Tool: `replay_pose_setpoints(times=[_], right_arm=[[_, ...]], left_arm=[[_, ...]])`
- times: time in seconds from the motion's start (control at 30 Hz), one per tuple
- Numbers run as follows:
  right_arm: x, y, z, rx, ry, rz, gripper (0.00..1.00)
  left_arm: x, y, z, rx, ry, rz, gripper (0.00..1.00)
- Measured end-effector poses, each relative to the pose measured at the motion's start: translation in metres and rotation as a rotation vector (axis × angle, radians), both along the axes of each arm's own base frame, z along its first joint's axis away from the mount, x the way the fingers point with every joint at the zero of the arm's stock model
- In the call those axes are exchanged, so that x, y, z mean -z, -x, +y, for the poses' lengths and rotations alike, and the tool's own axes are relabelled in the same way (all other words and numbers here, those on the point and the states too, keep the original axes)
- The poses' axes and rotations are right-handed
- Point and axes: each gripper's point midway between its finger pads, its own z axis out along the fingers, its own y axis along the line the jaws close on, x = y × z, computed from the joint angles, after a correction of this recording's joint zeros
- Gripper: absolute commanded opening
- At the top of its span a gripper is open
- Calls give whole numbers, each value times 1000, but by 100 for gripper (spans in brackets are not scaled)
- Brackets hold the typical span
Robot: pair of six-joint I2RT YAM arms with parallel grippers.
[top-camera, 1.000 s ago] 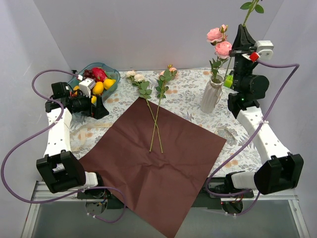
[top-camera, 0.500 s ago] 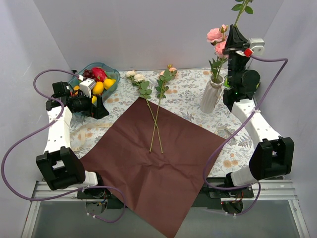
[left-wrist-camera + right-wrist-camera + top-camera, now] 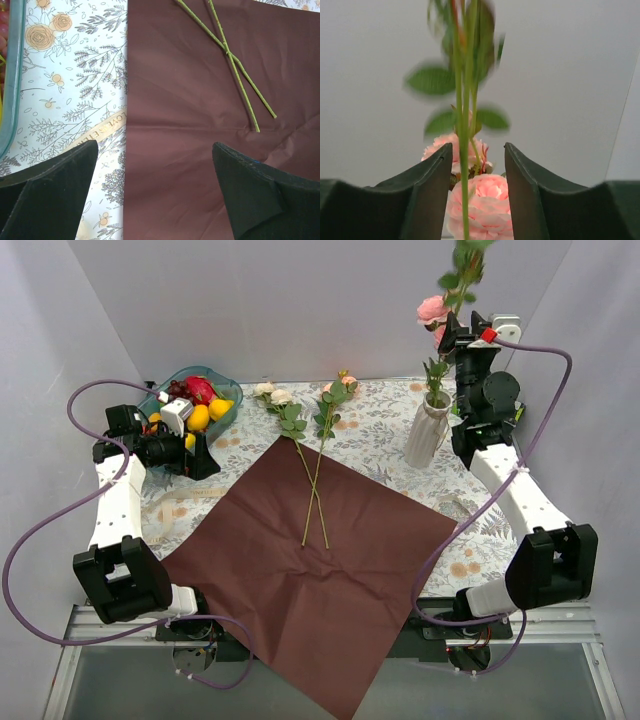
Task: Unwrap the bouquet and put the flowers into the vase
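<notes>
Right hand [image 3: 477, 146] parted; blurred flower stem [image 3: 464, 190] between, seemingly loose.

Plain grey walls [image 3: 250, 300], floral tablecloth [image 3: 380, 430]

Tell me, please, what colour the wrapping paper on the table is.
The wrapping paper is plain dark maroon, seen best in the top external view.

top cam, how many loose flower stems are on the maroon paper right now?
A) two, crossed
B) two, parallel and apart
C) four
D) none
A: two flower stems lie on the maroon paper and cross each other partway along. The left wrist view shows the same crossing.
</notes>
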Motion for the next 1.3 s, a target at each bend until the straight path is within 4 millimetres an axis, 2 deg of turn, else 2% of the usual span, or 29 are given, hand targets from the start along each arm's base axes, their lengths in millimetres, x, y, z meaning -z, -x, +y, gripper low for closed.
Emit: replay_pose_setpoints(times=[0.03,0.1,0.2,0.33,0.6,0.73,0.87,0.97,1.07,1.2,1.3], right_arm=[[7,-1,-2,15,8,40,83],[9,0,-5,26,7,58,85],[7,7,-9,42,15,78,85],[-8,24,-14,52,7,62,80],[-48,50,-7,27,-10,8,74],[-56,57,-9,27,-17,-9,73],[-50,45,-7,38,-9,4,76],[-42,24,-3,49,9,27,76],[-24,11,2,44,20,72,76],[-3,24,19,13,29,115,82],[5,55,58,-42,77,133,85]], left_arm=[[0,0,0,-1,1,0,98],[0,0,-1,1,4,0,98],[-1,1,-2,4,9,0,98],[-1,2,-3,8,16,5,98],[-4,3,-3,9,15,-3,98],[-6,4,-4,10,14,-12,98],[-9,4,-4,11,14,-20,98],[-10,5,-5,11,13,-24,98],[-10,5,-5,11,12,-26,98],[-8,5,-5,11,12,-25,98],[-5,7,-5,11,14,-18,98]])
